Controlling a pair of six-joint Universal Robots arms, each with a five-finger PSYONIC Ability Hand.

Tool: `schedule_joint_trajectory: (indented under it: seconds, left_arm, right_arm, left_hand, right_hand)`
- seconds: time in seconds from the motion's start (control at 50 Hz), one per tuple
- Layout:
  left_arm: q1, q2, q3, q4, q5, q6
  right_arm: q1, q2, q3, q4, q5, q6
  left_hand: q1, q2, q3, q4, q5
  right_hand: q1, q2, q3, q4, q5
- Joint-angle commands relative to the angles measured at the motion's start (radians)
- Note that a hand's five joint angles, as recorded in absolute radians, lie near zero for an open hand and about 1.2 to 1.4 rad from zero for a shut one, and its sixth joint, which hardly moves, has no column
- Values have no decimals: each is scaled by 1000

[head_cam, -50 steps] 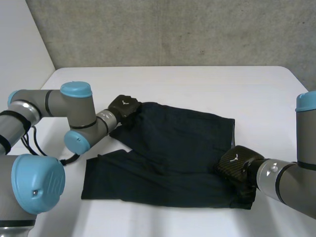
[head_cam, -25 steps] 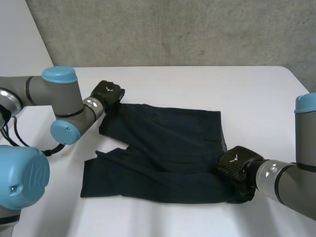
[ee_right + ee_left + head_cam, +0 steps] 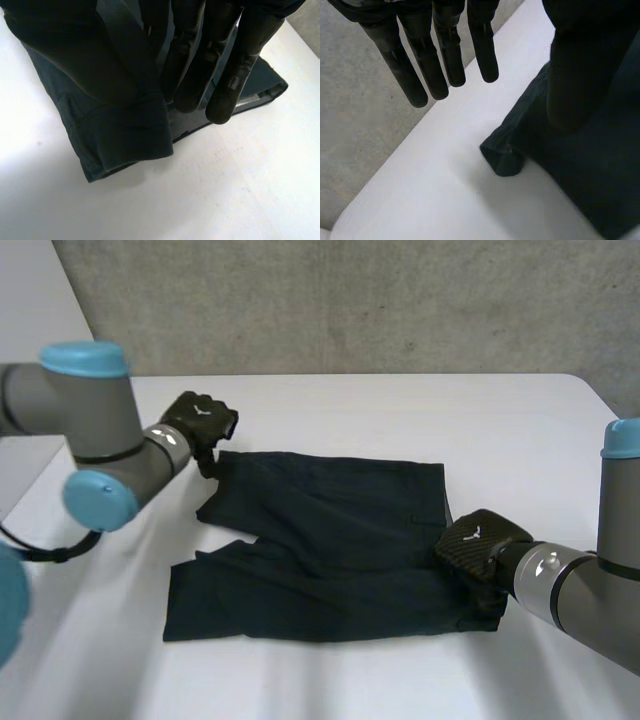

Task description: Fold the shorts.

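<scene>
shorts (image 3: 320, 550): dark navy, spread flat on the middle of the worktop, both legs pointing to the robot's left, the other end to its right; the far leg lies slanted, its near edge over the near leg.

worktop (image 3: 400, 420): white, with a grey concrete wall (image 3: 350, 300) behind it.

left hand (image 3: 200, 420): just past the far corner of the far leg, on the robot's left side of the shorts.

left hand, state: released; in its wrist view the fingers (image 3: 422, 60) hang straight and apart with nothing between them, and the leg's corner (image 3: 502, 157) lies on the worktop beyond the fingertips, not touching them.

right hand (image 3: 478, 545): on the right end of the shorts, near its front corner, with the cloth bunched a little under it.

right hand, state: grasping the shorts; in its wrist view the fingers (image 3: 235, 65) are almost straight over the cloth, and a fold with a stitched band (image 3: 115, 130) is drawn up to the thumb side.

writing: a small white mark on the back of each hand, too small to read; no label or print can be made out on the shorts.

arms: grey with light-blue caps, the left reaching in from the left, the right from the front right corner.
</scene>
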Motion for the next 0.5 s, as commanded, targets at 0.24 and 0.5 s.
schedule_joint_trajectory:
  seconds: [0.24,0.5]
  left_arm:
    - [-4,304,-613,-49,200,-141]
    - [8,250,-598,-26,131,-134]
  right_arm:
    - [-11,-24,3,-1,-5,4]
    - [-11,-67,9,-3,-3,1]
  left_hand:
    - [116,130,119,133,137]
    - [818,833,821,835,840]
  right_hand:
    - [425,224,189,204,227]
    - [425,224,189,204,227]
